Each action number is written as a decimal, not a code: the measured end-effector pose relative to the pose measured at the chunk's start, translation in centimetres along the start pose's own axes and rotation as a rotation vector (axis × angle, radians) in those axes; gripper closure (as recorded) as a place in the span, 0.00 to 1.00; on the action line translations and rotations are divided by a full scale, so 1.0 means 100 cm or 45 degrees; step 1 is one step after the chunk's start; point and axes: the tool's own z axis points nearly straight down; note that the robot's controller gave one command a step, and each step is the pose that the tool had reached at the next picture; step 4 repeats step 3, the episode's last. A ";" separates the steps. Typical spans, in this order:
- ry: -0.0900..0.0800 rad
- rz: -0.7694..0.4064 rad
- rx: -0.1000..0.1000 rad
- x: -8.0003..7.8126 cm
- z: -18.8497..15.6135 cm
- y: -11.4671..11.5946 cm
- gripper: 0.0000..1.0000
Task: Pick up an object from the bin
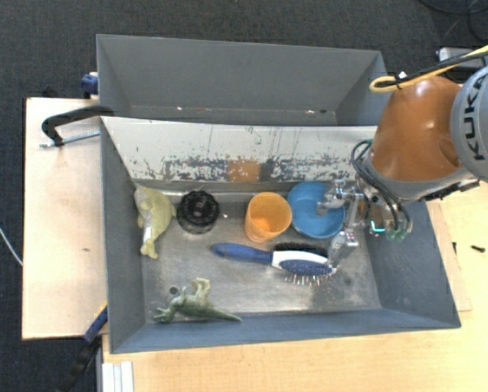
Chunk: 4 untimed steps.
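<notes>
Grey metal bin (411, 280) slopes smooth around the claw (340, 250), open or closed I cannot tell, hovering at the bristly white-and-blue head of the hairbrush (299, 263) nearest it, where springy bristles could slip a pinch, or a nudge could tip the glossy round blue cup (309, 211) just behind.
</notes>
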 end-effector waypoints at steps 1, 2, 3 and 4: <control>-0.017 0.110 0.001 0.007 0.074 0.012 0.00; -0.034 0.109 0.003 0.003 0.068 0.011 1.00; -0.023 0.072 0.001 0.034 -0.092 0.025 1.00; -0.023 0.072 0.001 0.034 -0.092 0.025 1.00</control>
